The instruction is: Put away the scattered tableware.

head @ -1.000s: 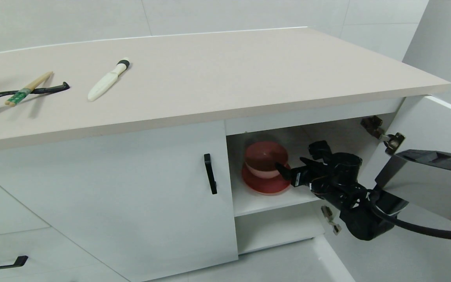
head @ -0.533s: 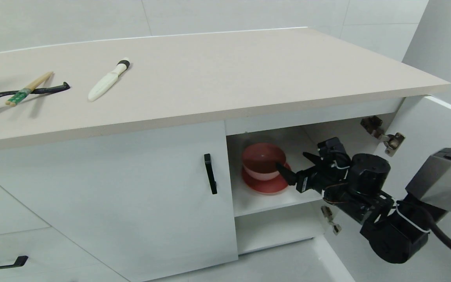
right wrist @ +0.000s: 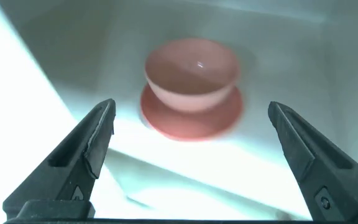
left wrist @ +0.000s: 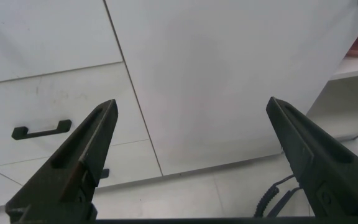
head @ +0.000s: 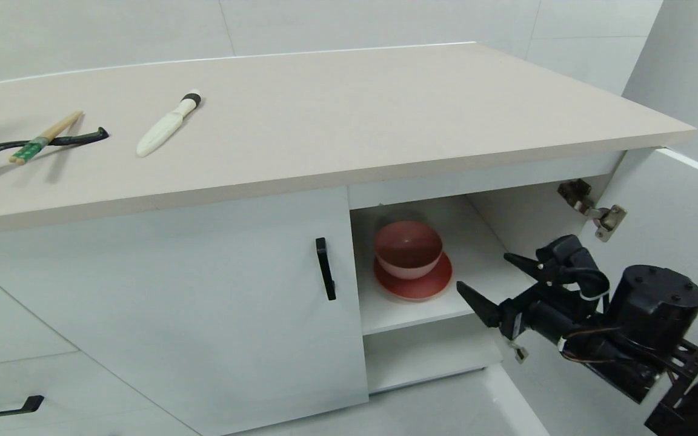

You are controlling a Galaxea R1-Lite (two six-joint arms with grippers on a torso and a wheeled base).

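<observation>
- The right gripper [head: 483, 270] has drawn back out of the cupboard. A second ago its lower finger was at the rim of the red bowl [head: 408, 247]; now it hangs in front of the open compartment, apart from the bowl.
- Its jaws are spread wide with nothing between them, so the bowl has been let go.
- The bowl has kept its place: upright on the red plate [head: 425, 284], on the upper shelf [head: 476, 254] of the cupboard, towards the left side of the opening.
- That pair looks stowed, so this part of the tidying reads as done.
- The cupboard door [head: 676, 206] stands open on the right, next to the arm.
- The left gripper [left wrist: 191, 155] is also spread and empty, low in front of the closed door and a drawer front.
- On the worktop [head: 385, 109] the white knife [head: 166, 125], the chopsticks [head: 45, 137] and a black utensil [head: 76, 139] lie unmoved at the far left, so they are probably next.
</observation>
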